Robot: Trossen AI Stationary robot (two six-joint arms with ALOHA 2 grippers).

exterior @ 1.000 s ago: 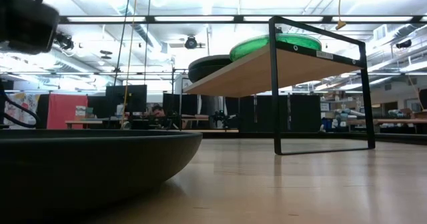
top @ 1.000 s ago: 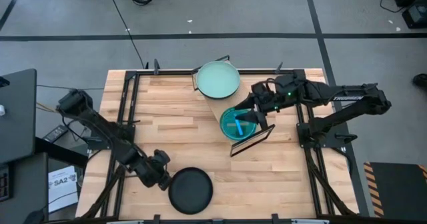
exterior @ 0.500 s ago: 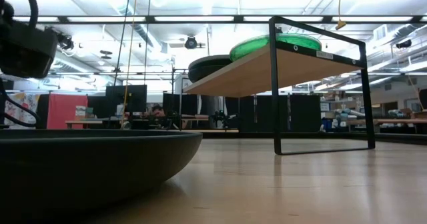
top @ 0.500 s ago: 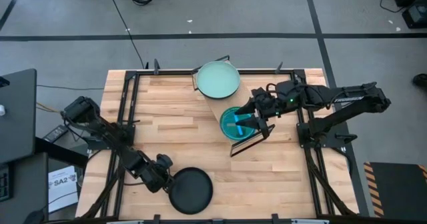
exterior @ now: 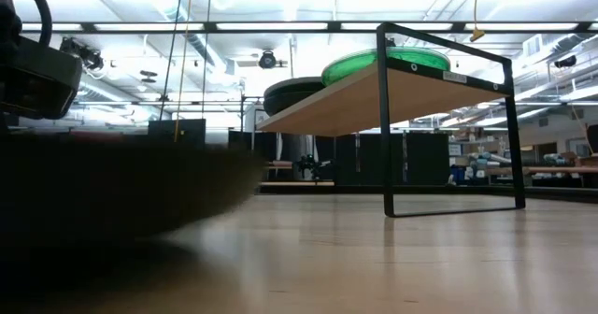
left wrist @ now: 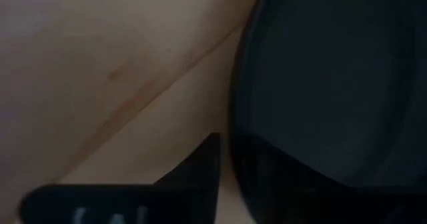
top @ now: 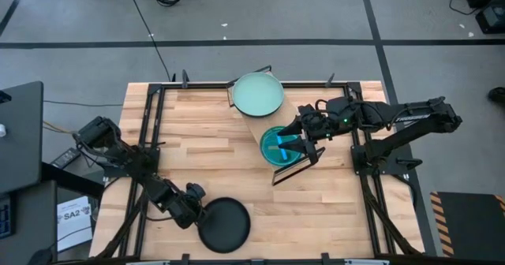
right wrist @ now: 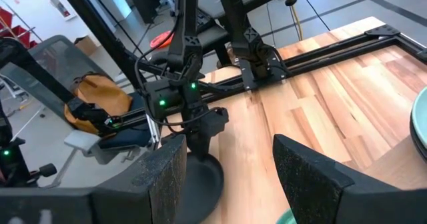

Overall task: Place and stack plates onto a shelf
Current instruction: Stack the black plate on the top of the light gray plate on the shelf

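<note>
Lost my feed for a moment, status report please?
Left gripper closing on black plate rim. Right gripper open over teal plate on shelf. Nothing blocking.

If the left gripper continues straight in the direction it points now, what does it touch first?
Most likely the black plate. The left gripper sits at that plate's rim and points into it; its wrist view shows the dark plate right ahead. Whether it already touches cannot be told.
</note>
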